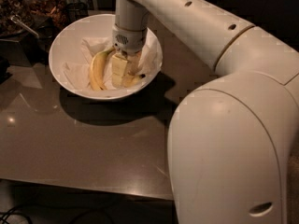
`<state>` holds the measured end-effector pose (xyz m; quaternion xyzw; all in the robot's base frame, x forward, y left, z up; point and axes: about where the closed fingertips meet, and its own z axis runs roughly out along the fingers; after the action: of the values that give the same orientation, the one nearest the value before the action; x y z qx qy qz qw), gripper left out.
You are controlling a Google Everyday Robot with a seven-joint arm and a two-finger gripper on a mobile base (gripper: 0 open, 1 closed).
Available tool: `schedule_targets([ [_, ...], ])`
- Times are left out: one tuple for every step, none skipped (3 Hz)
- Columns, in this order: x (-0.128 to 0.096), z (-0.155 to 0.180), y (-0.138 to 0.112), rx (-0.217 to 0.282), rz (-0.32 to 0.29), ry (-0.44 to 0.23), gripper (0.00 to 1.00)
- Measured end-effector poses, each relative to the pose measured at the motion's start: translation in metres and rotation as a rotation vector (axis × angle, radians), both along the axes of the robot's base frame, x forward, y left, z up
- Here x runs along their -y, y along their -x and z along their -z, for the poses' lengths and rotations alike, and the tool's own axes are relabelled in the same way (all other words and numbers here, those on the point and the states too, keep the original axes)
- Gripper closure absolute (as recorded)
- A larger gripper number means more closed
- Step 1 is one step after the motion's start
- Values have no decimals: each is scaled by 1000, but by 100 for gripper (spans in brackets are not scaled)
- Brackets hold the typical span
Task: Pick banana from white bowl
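Observation:
The white bowl [60, 41] stands at the back left of the dark table. Two yellow bananas lie in it on crumpled white paper [76, 72]. My gripper [120, 72] reaches straight down into the middle of the bowl. It sits over the banana [136, 79], of which only the right end with a dark tip shows beside it; the rest is hidden. A second curved banana [96, 71] lies just left of the gripper, its upper end partly hidden.
The grey-brown table [93, 139] runs forward from the bowl to its front edge. Dark clutter and a metal utensil [23, 24] stand at the back left. My white arm and body [233, 148] fill the right side.

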<state>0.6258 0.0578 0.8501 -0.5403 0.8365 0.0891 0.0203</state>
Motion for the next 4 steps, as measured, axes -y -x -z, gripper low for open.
schedule_targets([
  [0,6,-3,-6,-5,4,57],
  [1,7,-4,-6,-5,4,80],
  [-4,7,-9,20,-8,-12,100],
  [8,-6,0,72,-18,-21,100],
])
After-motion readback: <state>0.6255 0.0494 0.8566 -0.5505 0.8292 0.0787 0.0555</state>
